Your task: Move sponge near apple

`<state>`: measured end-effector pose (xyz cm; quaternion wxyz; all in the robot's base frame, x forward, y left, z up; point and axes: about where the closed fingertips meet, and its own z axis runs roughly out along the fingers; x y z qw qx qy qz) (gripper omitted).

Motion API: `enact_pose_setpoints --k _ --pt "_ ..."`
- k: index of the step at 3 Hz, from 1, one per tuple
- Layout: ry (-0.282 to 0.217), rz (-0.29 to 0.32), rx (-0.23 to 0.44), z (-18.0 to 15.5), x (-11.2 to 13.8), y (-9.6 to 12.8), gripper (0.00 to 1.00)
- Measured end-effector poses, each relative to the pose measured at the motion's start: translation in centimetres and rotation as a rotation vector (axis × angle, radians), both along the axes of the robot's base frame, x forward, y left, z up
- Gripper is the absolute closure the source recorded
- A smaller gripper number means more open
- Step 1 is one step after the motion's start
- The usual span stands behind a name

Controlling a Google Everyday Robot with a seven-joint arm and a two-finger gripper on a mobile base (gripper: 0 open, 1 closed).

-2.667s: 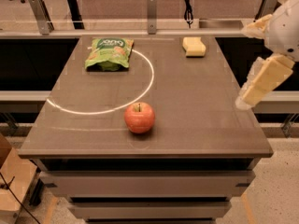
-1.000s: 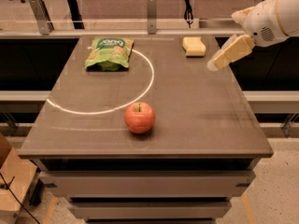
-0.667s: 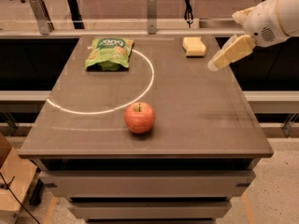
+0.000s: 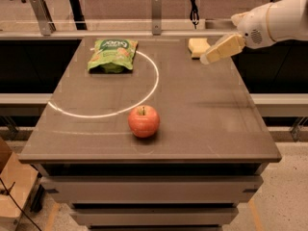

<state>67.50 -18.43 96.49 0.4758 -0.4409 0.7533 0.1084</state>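
The hand (image 4: 208,57) hangs just beside the sponge (image 4: 196,45), apple (image 4: 143,121) well apart

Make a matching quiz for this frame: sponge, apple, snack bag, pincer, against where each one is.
Things:
1. sponge
2. apple
3. snack bag
4. pincer

Places:
A. front middle of the table
B. in the air at the sponge's right side
C. back of the table, left of centre
D. back right corner of the table

Pairs: 1-D, 2-A, 3-C, 4-B
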Motion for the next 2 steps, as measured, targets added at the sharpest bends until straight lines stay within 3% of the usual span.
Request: enact_pose_setpoints --k 2 --pt "0.013 -0.073 0.168 -2.2 5.7 1.3 0.0"
